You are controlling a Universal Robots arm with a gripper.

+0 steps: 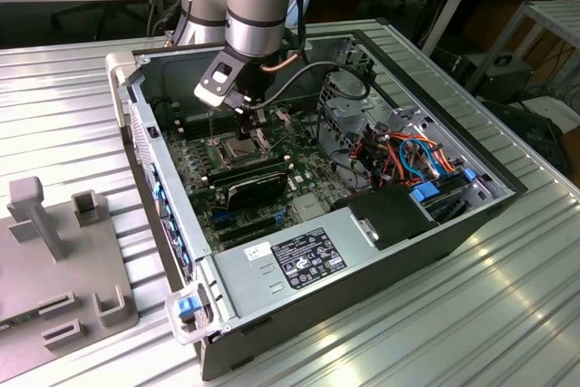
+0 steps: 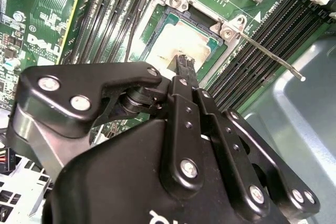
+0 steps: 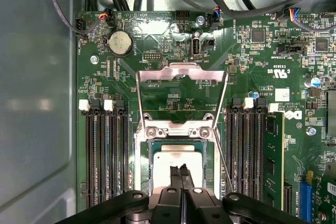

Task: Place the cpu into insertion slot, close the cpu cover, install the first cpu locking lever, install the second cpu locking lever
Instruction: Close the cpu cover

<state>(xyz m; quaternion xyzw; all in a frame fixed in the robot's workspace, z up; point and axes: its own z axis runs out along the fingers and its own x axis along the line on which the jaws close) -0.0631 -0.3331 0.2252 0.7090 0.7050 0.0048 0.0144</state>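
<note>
Ribbed metal desk point(image 1: 507, 314) bearing an open dark computer case point(image 1: 381, 301) with a green circuit board point(image 3: 173, 95) inside. Your black tool point(image 3: 181, 174) has its fingers clenched on nothing, tip at the chip. The thin silver cpu cover point(image 3: 181, 73) stands raised. The silvery-tan square cpu point(image 3: 167, 160) lies within the grey-rimmed black insertion slot point(image 3: 140, 156). Press lightly and vertically, or the chip may tilt.

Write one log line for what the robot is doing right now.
cpu: in slot | cover: open | lever: unlatched | fingers: shut, tips over cpu
</note>
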